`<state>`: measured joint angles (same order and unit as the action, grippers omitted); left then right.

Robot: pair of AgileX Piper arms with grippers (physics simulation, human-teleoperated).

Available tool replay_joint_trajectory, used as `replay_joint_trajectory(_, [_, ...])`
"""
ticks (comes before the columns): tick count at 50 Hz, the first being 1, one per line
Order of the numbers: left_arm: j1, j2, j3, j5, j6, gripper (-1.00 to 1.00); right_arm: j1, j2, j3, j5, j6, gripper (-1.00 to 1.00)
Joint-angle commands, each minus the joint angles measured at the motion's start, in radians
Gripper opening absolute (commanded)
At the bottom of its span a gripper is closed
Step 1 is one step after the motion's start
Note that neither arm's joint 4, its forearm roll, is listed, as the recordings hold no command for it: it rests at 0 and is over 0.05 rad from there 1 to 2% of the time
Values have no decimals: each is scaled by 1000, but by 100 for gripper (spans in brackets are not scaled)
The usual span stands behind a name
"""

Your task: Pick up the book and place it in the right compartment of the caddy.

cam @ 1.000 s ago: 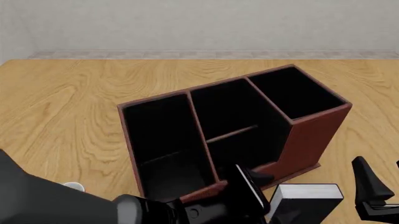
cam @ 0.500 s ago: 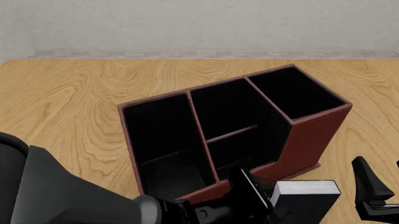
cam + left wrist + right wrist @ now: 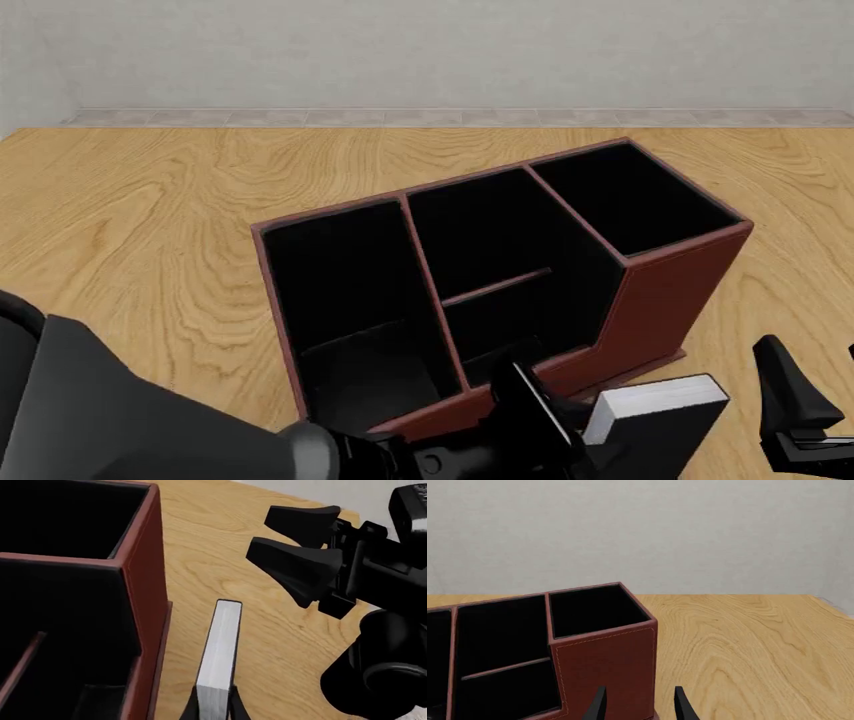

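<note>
Two arms at a wooden table (image 3: 147, 220), with one box (image 3: 667, 300) between them and the far wall. Three sections inside that reddish-brown caddy, all lined black: a large low-fronted one at the left, a middle one split by a crossbar (image 3: 497, 287), and the small right compartment (image 3: 634, 200) behind the tallest front wall. Empty black interior in that right compartment, seen also from the right wrist (image 3: 597, 607).

Just in front of the caddy's near right corner, the book (image 3: 654, 410), tilted, white page edges up, black cover below. Pinched by the left gripper (image 3: 213, 707), fingers pressed against both covers at the near end of the book (image 3: 223, 650), page edges facing the camera there. Close beside the caddy wall (image 3: 150, 580) in that view, not inside any section; whether touching the wall, cannot tell.

Off to the right, the right gripper (image 3: 303, 547), fingers (image 3: 599, 705) spread with nothing between them, near the caddy's front wall and apart from the book. Only one dark finger (image 3: 787, 395) of it visible at the front view's edge.
</note>
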<state>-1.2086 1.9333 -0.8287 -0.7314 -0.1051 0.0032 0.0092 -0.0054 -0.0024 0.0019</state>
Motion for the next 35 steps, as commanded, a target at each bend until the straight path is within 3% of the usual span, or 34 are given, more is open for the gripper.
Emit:
replay_joint_trajectory(1, [-10, -45, 39, -4, 7, -100, 0, 0, 0, 0, 0, 100])
replay_joint_trajectory(21, [-24, -183, 129, -17, -19, -100, 0, 0, 0, 0, 0, 100])
replay_joint_trajectory(35, [-24, -312, 178, 17, 3, -100, 0, 0, 0, 0, 0, 100])
